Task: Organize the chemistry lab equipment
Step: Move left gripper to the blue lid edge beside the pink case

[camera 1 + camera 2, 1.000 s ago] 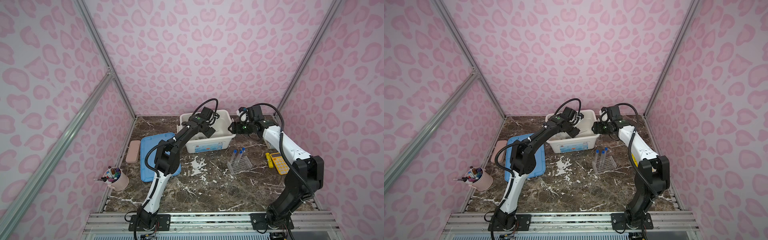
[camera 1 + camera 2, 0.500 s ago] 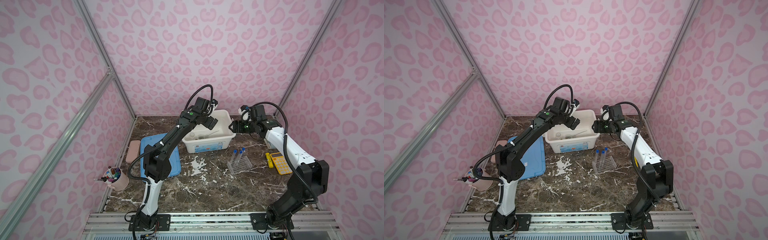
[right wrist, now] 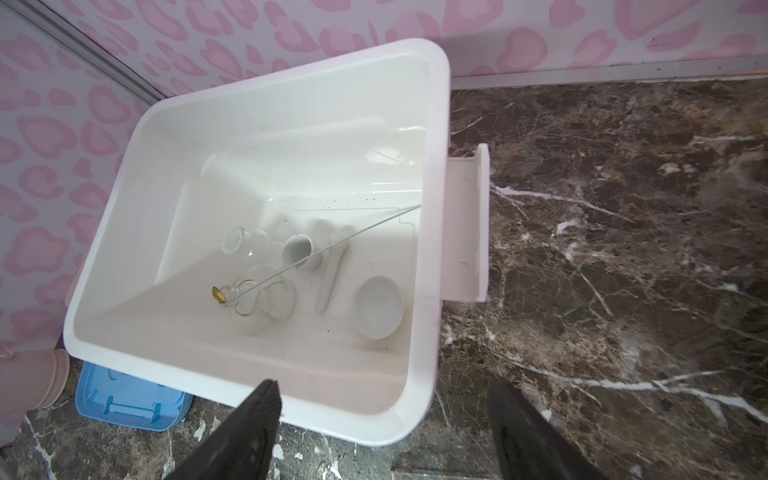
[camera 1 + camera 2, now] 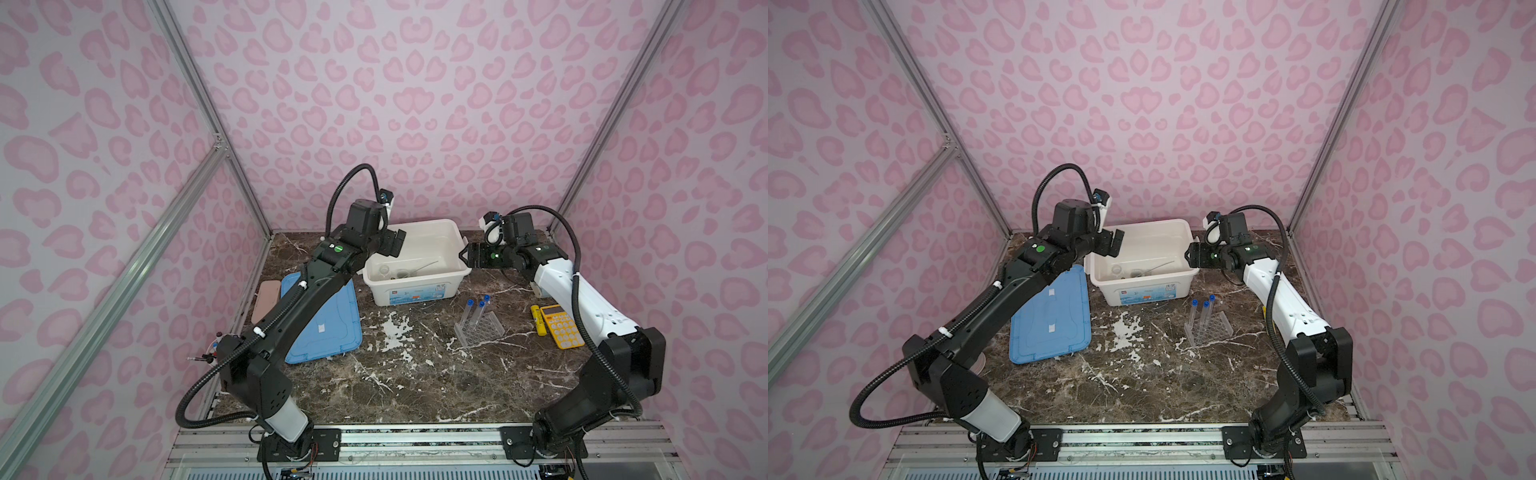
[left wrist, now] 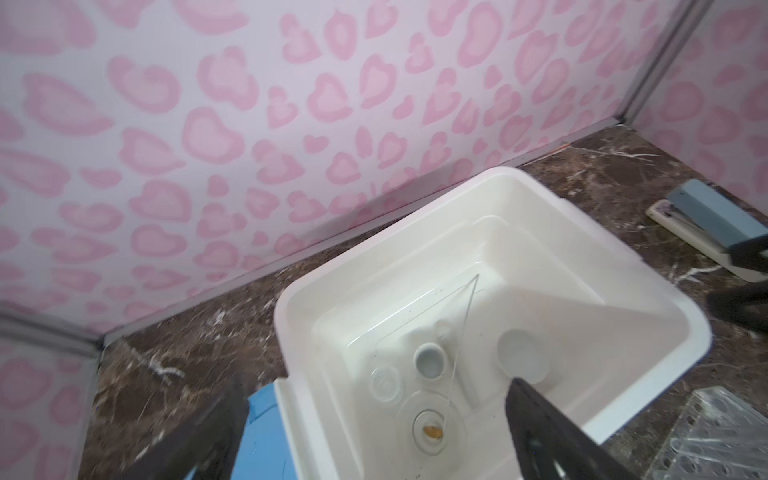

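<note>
Bin (image 4: 415, 291): one dish (image 3: 378, 307), one pestle (image 3: 330, 278), one cup (image 3: 298, 251), one flask (image 3: 266, 307), one beaker (image 3: 237, 241) lay inside | three tubes (image 4: 478, 311) stood in one rack (image 4: 484, 332) near bin's front | left gripper (image 4: 397, 245) spread, empty — over bin | right gripper (image 4: 465, 257) spread, empty — beside bin

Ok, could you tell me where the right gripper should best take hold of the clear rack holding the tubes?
Probably the rack by its empty end, farthest from the three tubes, coming down from above with the open right gripper. The tubes stand crowded at one end and rise well above it, so the bare end leaves the jaws room.
</note>
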Action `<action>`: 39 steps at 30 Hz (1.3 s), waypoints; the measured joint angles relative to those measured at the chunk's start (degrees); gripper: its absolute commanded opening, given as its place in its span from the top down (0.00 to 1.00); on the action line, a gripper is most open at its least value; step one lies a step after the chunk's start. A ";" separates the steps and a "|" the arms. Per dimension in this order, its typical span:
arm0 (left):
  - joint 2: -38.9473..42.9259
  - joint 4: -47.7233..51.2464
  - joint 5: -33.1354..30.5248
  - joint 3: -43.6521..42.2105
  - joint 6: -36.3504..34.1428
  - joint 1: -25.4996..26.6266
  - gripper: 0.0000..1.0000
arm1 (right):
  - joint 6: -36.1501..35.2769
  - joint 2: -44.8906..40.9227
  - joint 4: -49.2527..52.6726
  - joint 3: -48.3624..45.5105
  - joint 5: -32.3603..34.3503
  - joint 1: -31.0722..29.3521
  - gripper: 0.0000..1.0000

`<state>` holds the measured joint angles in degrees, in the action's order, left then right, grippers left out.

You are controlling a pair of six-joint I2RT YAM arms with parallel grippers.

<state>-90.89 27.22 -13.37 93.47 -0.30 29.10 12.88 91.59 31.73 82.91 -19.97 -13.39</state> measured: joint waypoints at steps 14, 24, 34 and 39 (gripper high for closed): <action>21.33 3.76 -7.06 -30.62 17.00 -20.79 0.03 | -0.26 -1.42 -1.97 -2.03 -0.72 0.04 0.19; 18.05 5.42 -4.37 -36.92 19.69 -31.58 0.10 | -0.24 -1.49 -3.74 -3.13 -2.14 0.72 0.19; 6.23 5.03 0.20 -36.87 19.47 -35.43 0.18 | -0.17 -1.68 -4.79 -3.78 -2.78 0.92 0.19; 2.64 4.37 2.45 -36.85 19.04 -36.54 0.19 | -0.20 -1.73 -4.81 -4.07 -2.99 1.51 0.19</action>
<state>-88.25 31.59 -10.92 56.62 18.74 -7.44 12.69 89.86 26.92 78.85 -22.96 -11.88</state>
